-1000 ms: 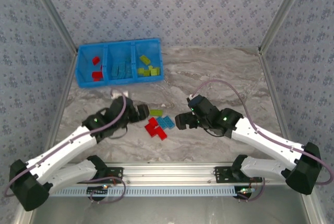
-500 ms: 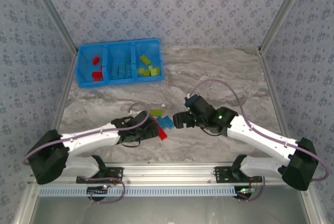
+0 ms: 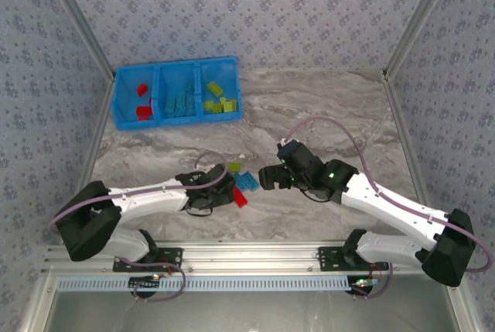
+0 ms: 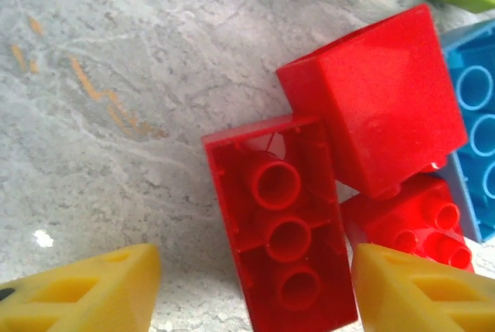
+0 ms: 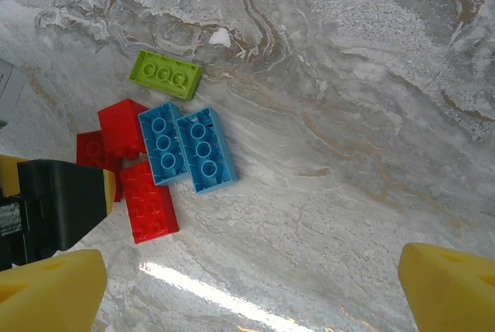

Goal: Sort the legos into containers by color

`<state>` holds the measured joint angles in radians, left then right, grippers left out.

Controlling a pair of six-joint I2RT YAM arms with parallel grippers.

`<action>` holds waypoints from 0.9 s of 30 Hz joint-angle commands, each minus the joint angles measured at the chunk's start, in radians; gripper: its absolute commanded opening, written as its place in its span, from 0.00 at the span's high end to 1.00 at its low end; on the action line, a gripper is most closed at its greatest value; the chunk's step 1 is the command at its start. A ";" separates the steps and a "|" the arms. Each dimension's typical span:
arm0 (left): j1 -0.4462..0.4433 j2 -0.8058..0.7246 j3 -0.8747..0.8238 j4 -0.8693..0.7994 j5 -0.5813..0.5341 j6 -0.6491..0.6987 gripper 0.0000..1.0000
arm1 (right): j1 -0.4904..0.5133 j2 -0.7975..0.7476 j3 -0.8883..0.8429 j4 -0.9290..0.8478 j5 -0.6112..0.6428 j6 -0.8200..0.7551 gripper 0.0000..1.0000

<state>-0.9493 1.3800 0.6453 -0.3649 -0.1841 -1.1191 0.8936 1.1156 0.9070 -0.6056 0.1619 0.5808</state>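
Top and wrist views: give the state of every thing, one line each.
Left gripper: open, astride the red brick
Right gripper: wide open, empty
Red brick: upside down, on the table
Blue bricks: upside down, touching side by side
Green brick: upside down, flat on the table
Bin: upright, bricks in all three sections

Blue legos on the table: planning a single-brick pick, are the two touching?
Touching. Right wrist view: one blue lego flush against the other along long sides.
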 commanded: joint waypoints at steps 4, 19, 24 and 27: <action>0.016 -0.042 -0.044 -0.037 -0.026 0.005 0.46 | 0.001 -0.002 0.018 -0.015 0.015 0.019 0.01; 0.319 -0.358 0.125 -0.177 -0.062 0.284 0.76 | 0.051 -0.011 0.047 0.181 -0.195 -0.059 0.01; 0.672 -0.232 0.297 -0.083 -0.064 0.475 0.74 | 0.049 -0.002 0.063 0.139 -0.130 -0.062 0.00; 0.847 -0.021 0.454 -0.068 -0.017 0.493 0.74 | 0.048 -0.003 0.061 0.123 -0.119 -0.055 0.00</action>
<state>-0.2138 1.2079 1.0065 -0.4580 -0.2234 -0.7254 0.9413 1.1160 0.9417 -0.4614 0.0120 0.5346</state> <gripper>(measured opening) 0.312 0.997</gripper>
